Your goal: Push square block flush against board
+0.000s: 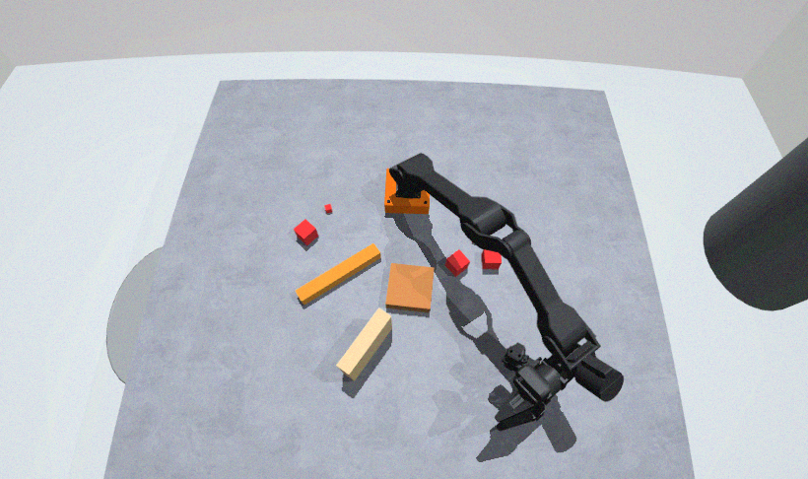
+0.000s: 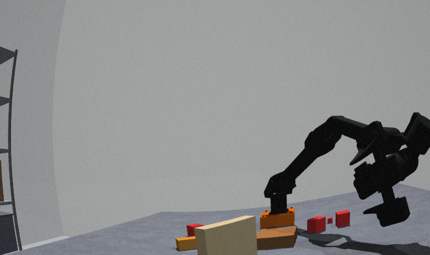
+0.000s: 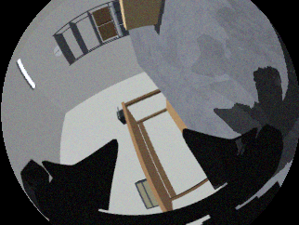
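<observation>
The square block (image 1: 410,287) (image 2: 277,238), flat and orange-brown, lies mid-mat. The long cream board (image 1: 365,344) (image 2: 229,237) (image 3: 141,13) stands on a narrow side, slanting, its far end just off the block's near left corner. A gap shows between them in the top view, and no side of the block lies along the board. My gripper (image 1: 503,394) (image 2: 357,188) (image 3: 150,138) is wide open and empty, raised above the mat well to the right of both, at the near side.
An orange bar (image 1: 338,274) (image 2: 185,243) lies left of the block. Red cubes (image 1: 456,262) (image 1: 491,259) (image 2: 316,224) sit right of it, beneath the arm's side. Another red cube (image 1: 305,232) and a tiny one (image 1: 328,208) are at the far left. The orange arm base (image 1: 407,205) (image 2: 277,219) stands behind the block.
</observation>
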`<act>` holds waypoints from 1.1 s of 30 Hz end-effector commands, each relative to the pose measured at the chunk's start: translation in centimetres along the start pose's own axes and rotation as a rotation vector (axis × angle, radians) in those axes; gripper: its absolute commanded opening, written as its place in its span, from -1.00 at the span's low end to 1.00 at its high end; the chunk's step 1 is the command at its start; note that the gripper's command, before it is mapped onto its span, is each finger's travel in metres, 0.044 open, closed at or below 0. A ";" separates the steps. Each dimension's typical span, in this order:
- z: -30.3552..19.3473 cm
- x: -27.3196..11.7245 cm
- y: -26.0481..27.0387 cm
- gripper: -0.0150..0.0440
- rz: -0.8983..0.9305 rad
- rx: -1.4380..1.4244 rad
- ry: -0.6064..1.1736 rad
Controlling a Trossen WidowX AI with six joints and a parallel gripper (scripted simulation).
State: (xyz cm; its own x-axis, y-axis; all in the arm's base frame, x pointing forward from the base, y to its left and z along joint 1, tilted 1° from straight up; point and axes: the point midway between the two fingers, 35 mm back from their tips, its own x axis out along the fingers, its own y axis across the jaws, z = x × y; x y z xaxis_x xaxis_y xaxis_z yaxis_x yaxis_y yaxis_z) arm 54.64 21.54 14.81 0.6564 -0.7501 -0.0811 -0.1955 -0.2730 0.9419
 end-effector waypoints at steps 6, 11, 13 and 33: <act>0.1 0.7 0.1 0.33 -0.021 -0.084 -0.001; 0.5 2.0 0.2 -0.11 -0.065 -0.252 0.002; 0.6 2.6 0.1 -0.29 -0.086 -0.315 0.007; 2.3 6.9 -0.4 -0.49 -0.275 -0.892 0.099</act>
State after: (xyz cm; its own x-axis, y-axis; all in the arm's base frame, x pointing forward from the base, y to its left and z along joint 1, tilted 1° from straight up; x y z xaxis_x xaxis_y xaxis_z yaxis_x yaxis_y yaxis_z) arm 57.46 15.94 13.13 0.6709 -0.6665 -0.3249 0.5267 0.1199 0.8415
